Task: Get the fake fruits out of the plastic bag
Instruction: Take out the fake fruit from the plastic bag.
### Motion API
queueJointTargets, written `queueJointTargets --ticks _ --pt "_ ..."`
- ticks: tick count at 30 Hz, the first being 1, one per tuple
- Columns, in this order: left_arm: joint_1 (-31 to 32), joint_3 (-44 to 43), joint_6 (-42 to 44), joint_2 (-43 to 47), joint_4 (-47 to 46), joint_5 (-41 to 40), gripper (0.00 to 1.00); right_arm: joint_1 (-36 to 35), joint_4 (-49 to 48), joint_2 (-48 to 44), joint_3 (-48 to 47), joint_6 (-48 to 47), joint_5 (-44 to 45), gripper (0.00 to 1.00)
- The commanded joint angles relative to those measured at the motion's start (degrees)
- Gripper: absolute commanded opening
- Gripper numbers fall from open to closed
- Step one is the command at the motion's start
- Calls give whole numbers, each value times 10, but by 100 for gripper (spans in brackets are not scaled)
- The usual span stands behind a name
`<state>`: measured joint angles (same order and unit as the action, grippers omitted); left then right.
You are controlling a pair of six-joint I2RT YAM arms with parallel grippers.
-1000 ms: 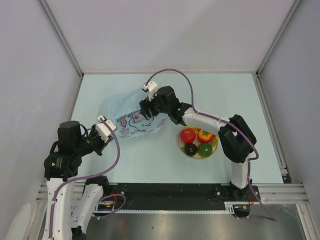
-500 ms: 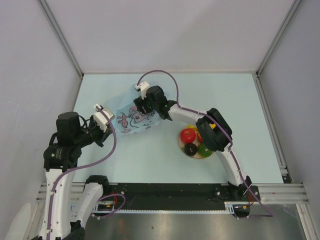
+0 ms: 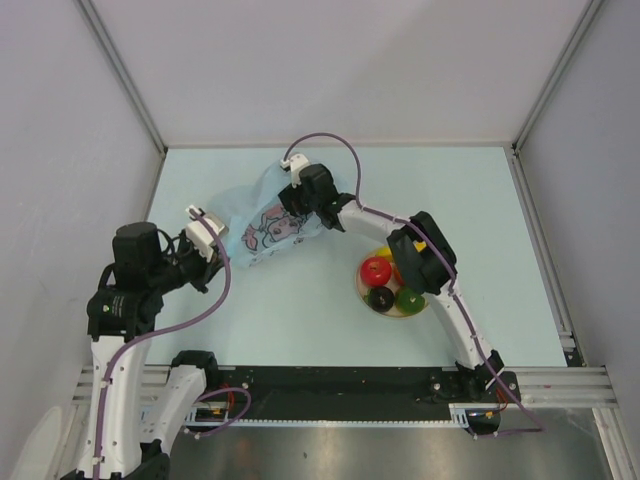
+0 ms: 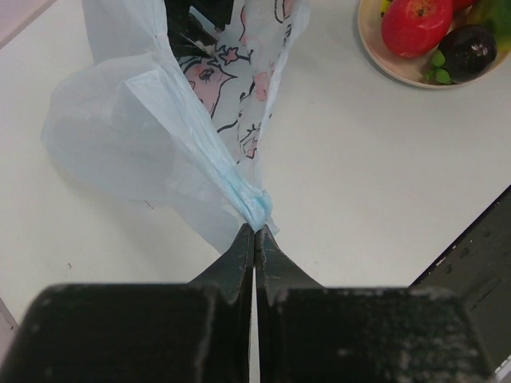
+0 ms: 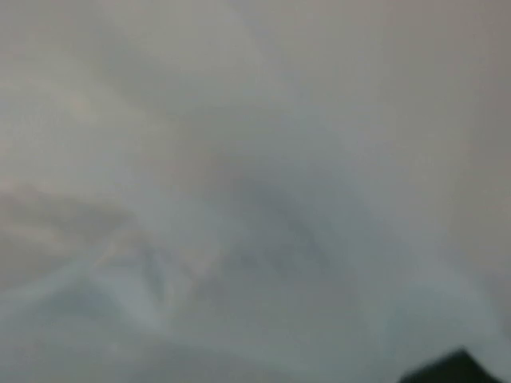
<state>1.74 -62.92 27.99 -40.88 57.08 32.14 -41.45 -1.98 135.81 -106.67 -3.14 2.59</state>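
Note:
The light-blue plastic bag (image 3: pixel 258 215) with pink-and-black prints lies at the table's left middle. My left gripper (image 3: pixel 221 243) is shut on the bag's bunched edge, seen close in the left wrist view (image 4: pixel 255 226). My right gripper (image 3: pixel 292 205) is pushed into the bag's far side; its fingers are hidden, and the right wrist view shows only blurred plastic (image 5: pixel 239 207). A red apple (image 3: pixel 376 270), a dark purple fruit (image 3: pixel 380 298) and a green fruit (image 3: pixel 408 299) sit on the beige plate (image 3: pixel 392 312). The apple (image 4: pixel 415 24) and dark fruit (image 4: pixel 467 49) also show in the left wrist view.
My right arm's elbow (image 3: pixel 420 255) hangs over the plate's far side and hides part of it. Grey walls stand close on the left, back and right. A metal rail (image 3: pixel 350 380) runs along the near edge.
My right gripper has moved toward the far side with the bag's upper part, and its elbow has swung in over the plate. My left gripper has drawn the bag's edge slightly toward the far side.

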Motion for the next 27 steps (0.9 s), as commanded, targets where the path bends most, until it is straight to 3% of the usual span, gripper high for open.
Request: queueJointTargets --ticks 1,5,9,12,22,27 --pt "-1 -8 -14 -2 0 8 0 6 -16 59 -73 1 4 83" --pt "-1 -16 -11 -5 12 1 0 7 -12 83 -110 -23 23 63" --pt "-1 -12 -7 -8 9 -7 0 9 -14 62 -89 -27 11 60" --pt "0 1 -15 -5 -6 -9 1 11 -15 34 -79 -30 -20 51" --pt "0 56 -21 13 -57 -11 0 -21 -19 -83 -43 -6 -153 45" --pt "-2 75 -30 26 -72 -10 0 -28 -19 -159 28 14 -190 43"
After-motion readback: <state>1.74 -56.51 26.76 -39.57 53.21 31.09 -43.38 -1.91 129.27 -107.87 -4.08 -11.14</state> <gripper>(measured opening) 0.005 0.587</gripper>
